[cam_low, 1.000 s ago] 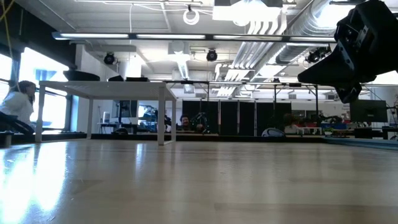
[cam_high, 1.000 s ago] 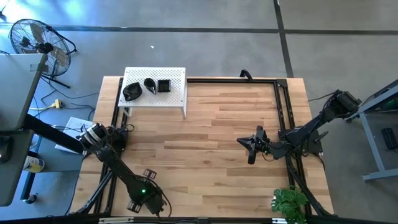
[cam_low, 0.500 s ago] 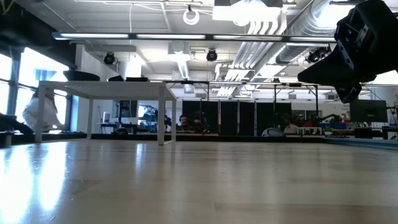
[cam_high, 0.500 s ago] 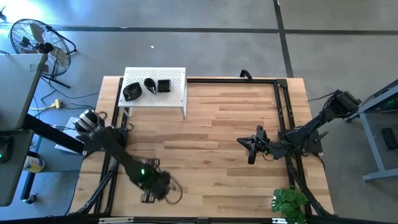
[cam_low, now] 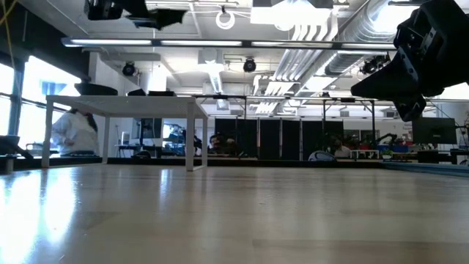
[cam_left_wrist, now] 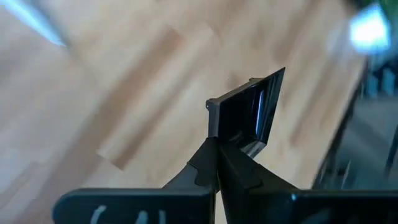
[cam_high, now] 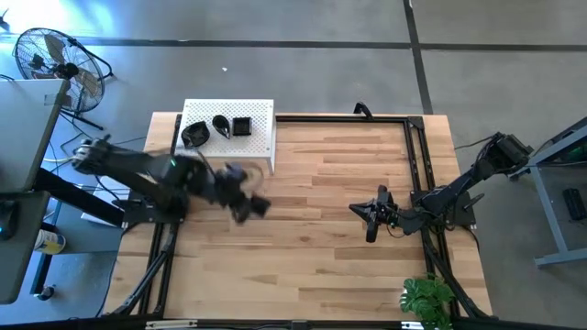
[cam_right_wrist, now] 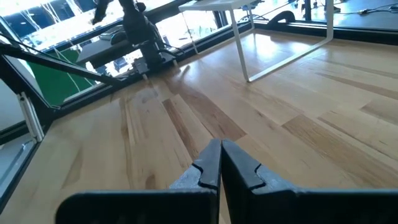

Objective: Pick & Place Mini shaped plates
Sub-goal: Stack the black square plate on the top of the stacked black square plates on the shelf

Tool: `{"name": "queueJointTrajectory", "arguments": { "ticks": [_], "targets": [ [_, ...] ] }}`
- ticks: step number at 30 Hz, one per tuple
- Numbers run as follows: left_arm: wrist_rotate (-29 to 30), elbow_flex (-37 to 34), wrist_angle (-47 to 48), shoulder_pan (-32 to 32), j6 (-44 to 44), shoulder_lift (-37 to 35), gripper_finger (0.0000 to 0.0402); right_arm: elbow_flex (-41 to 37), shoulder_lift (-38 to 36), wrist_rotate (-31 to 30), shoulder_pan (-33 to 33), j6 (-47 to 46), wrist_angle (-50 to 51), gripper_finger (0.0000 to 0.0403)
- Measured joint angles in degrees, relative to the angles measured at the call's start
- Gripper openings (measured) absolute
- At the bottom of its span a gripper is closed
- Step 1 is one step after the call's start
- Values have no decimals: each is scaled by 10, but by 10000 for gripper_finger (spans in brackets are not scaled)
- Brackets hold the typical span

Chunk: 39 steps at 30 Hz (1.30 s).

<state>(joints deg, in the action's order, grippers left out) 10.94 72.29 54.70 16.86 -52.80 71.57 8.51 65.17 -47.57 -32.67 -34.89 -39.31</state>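
Observation:
My left gripper (cam_left_wrist: pixel 217 152) is shut on a small glossy black square plate (cam_left_wrist: pixel 247 112), high above the wooden table (cam_high: pixel 321 257). In the high view, the gripper (cam_high: pixel 244 203) and its plate (cam_high: pixel 260 206) are blurred, just near of the white perforated stand (cam_high: pixel 257 137). Three more black plates (cam_high: pixel 194 135) (cam_high: pixel 221 126) (cam_high: pixel 242 126) lie on top of the stand. The low view shows the left gripper (cam_low: pixel 110 9) with the plate (cam_low: pixel 165 16) at the picture's top. My right gripper (cam_high: pixel 370 220) stays shut and empty at the table's right. My left gripper pinches the square plate by one rim edge (cam_left_wrist: pixel 233 140) between its two fingers (cam_left_wrist: pixel 204 167). The fingers slant downward. The plate stands out beyond the fingertips, tilted on edge and lifted clear of the table.
A black frame rail (cam_high: pixel 417 156) runs along the table's far and right sides. A green plant (cam_high: pixel 427 301) stands at the near right corner. The stand's legs (cam_right_wrist: pixel 245 53) reach the table at the far left. A person (cam_low: pixel 73 132) moves in the room beyond.
My left gripper has swung from the table's near left edge up and toward the far edge, ending just near of the white stand. It has turned on the way. It now shows at the low view's top with the plate lifted clear.

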Motion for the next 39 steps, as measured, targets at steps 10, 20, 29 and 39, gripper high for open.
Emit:
{"name": "queueJointTrajectory", "arguments": {
  "ticks": [10, 20, 29, 39],
  "targets": [
    [-13, -1, 38, -276, -89, -68, 1, 0, 0, 6, 0, 5, -14, 0],
    [-129, -1, 18, -514, -5, -55, 0, 0, 0, 22, 0, 9, -24, 0],
    [-167, -1, 24, -585, 27, -45, 0, 0, 0, 30, 0, 15, -26, 0],
    [-216, 0, -4, -627, 69, -3, 0, 0, 0, 32, 0, 15, -28, 0]
  ]
}}
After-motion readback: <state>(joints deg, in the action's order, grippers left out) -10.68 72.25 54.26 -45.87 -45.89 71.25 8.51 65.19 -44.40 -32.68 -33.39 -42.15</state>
